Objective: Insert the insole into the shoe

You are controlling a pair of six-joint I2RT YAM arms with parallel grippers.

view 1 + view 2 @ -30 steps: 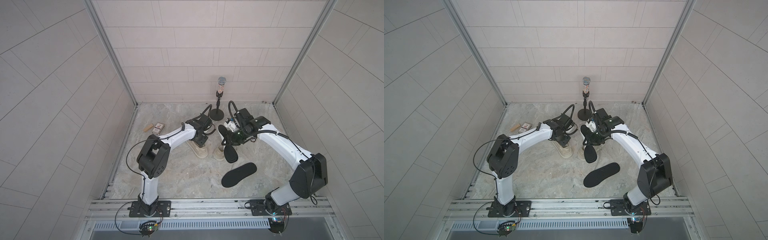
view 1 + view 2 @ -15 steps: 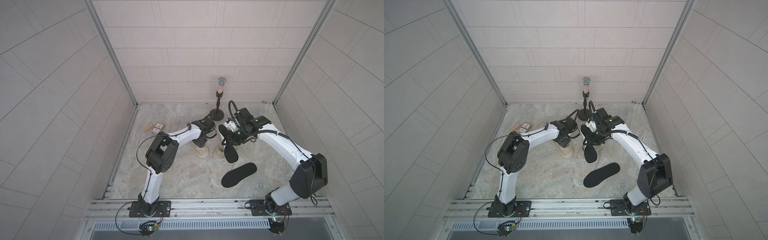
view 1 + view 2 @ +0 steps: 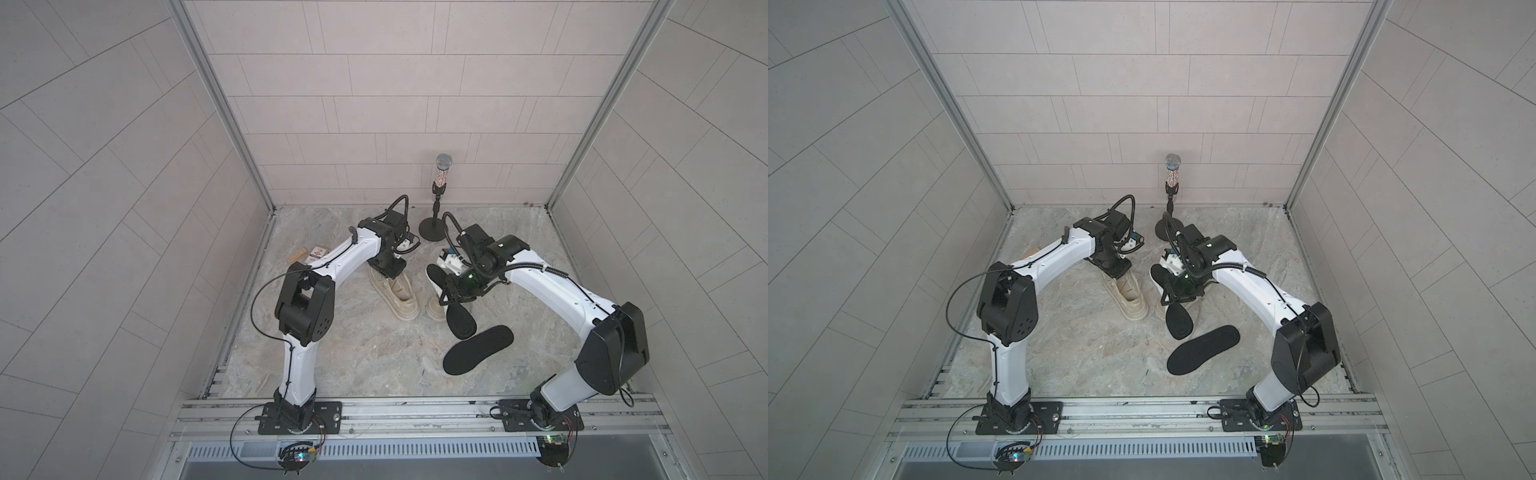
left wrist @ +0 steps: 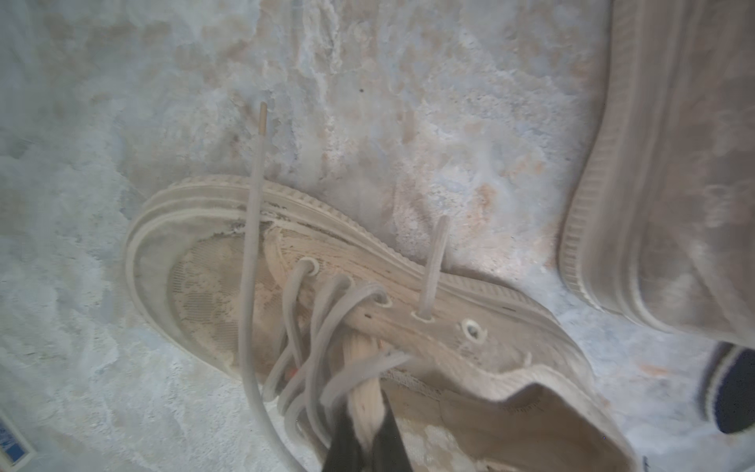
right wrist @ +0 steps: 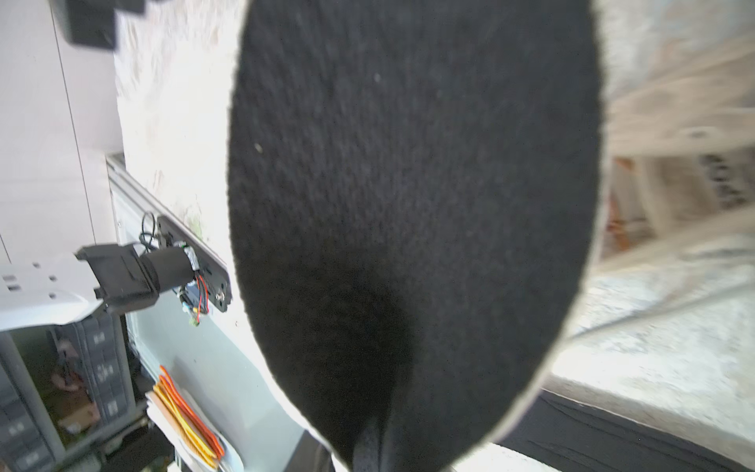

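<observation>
Left tool [image 4: 365, 425] pinches the tongue [image 4: 358, 355], right tool [image 3: 449, 291] the insole [image 3: 459, 322]; we should pull the shoe [image 3: 397, 297] open and feed toe-first.

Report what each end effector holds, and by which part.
The left end effector pinches the tongue of a shoe. The right end effector grips an insole near its middle.

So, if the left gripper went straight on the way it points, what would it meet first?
The left gripper is shut on the tongue of the beige sneaker, so that comes first. Beyond it, probably the laces; depth is unclear.
</observation>
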